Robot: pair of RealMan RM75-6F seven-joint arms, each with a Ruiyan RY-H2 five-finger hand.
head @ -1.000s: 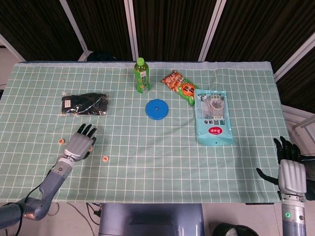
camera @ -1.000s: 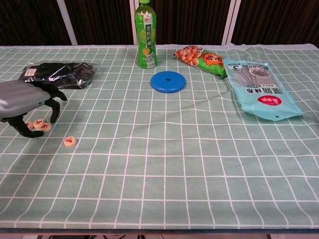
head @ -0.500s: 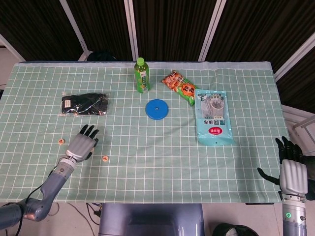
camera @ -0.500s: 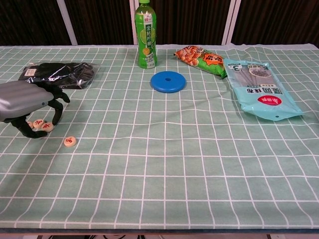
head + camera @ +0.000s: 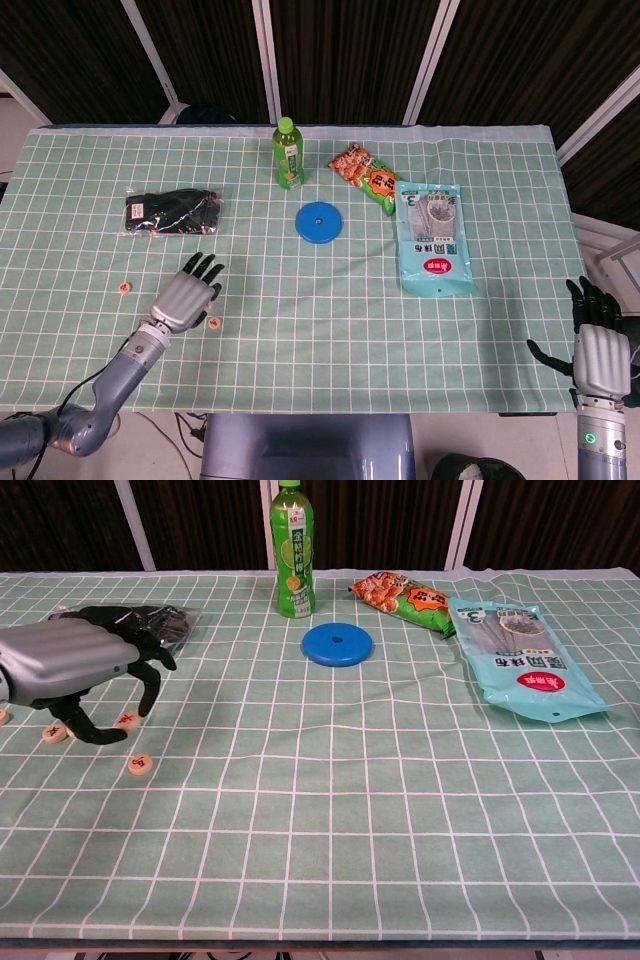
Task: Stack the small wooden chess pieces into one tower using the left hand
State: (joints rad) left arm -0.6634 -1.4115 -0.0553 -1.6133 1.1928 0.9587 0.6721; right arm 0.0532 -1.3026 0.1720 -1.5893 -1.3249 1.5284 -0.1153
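Note:
Small round wooden chess pieces lie near the table's front left. In the chest view one piece [image 5: 140, 764] lies apart at the front. Another piece [image 5: 127, 719] is held off the cloth between the fingers and thumb of my left hand [image 5: 85, 670], and a third [image 5: 54, 732] lies just left of the thumb. The left hand arches over them with fingers apart, holding one piece. The head view shows the left hand [image 5: 188, 298], one piece [image 5: 213, 322] by it and one [image 5: 123, 289] further left. My right hand [image 5: 600, 352] hangs open off the table's front right.
A black packet [image 5: 120, 628] lies just behind the left hand. A green bottle [image 5: 293, 550], a blue disc [image 5: 337, 643], an orange snack bag [image 5: 405, 598] and a blue-and-white pouch [image 5: 520, 660] stand across the back and right. The green checked cloth [image 5: 350, 810] covers the table.
My left hand has shifted right and a little up. A piece that lay by the thumb now shows further right, held in the fingers. The right hand has barely moved.

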